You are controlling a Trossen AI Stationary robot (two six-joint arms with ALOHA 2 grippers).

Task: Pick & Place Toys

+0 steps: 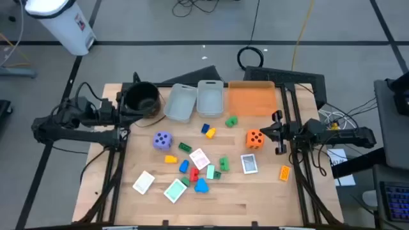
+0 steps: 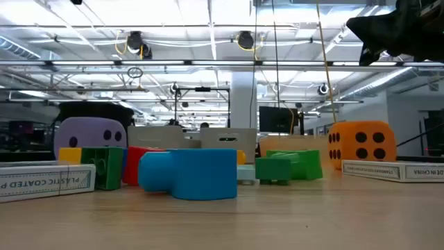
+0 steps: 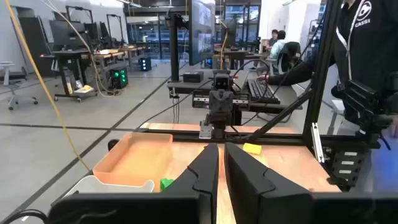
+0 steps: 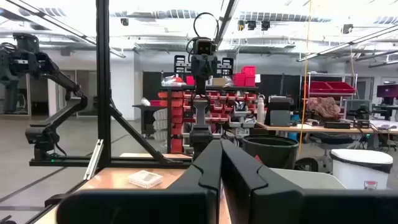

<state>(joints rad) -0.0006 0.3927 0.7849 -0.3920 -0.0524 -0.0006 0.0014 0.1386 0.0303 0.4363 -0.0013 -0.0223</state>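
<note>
The toys lie spread over the wooden table (image 1: 255,204): a purple die (image 1: 162,140), an orange die (image 1: 255,138), several playing cards such as one (image 1: 249,163) near the orange die, and small blocks, among them a blue one (image 1: 201,185), a green one (image 1: 231,120) and an orange one (image 1: 284,172). My left gripper (image 1: 123,119) is shut and empty at the table's left edge, beside the black pot. My right gripper (image 1: 278,133) is shut and empty, raised just right of the orange die (image 2: 361,142). No gripper touches a toy.
A round black pot (image 1: 142,99), two clear bins (image 1: 180,102) (image 1: 210,97) and a flat orange tray (image 1: 251,99) stand along the far edge. Bare wood lies along the near edge. A person (image 3: 364,50) stands beyond the table's right side.
</note>
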